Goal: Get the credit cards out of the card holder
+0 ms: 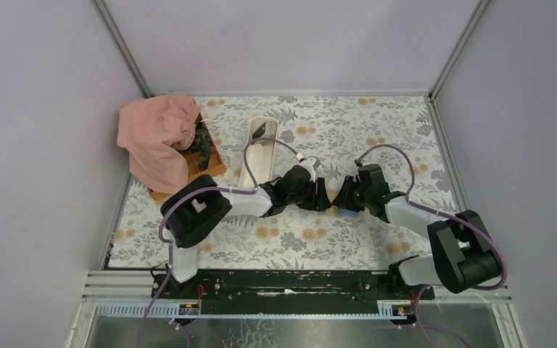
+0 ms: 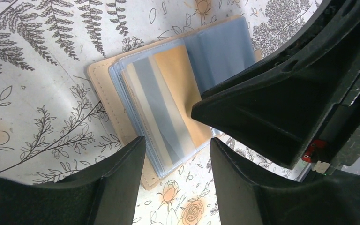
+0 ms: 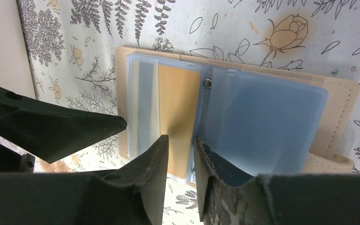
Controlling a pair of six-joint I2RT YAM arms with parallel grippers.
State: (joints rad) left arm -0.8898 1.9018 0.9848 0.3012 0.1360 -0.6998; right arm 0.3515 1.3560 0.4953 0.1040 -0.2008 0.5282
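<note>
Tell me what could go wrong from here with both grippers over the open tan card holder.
1. The left gripper and right gripper crowd the small tan-covered, blue-lined card holder from opposite sides, so they may collide.
2. The flat tan credit card sits inside a clear plastic sleeve. A pinch could catch the sleeve too and lift the whole holder instead of sliding the card free.
</note>
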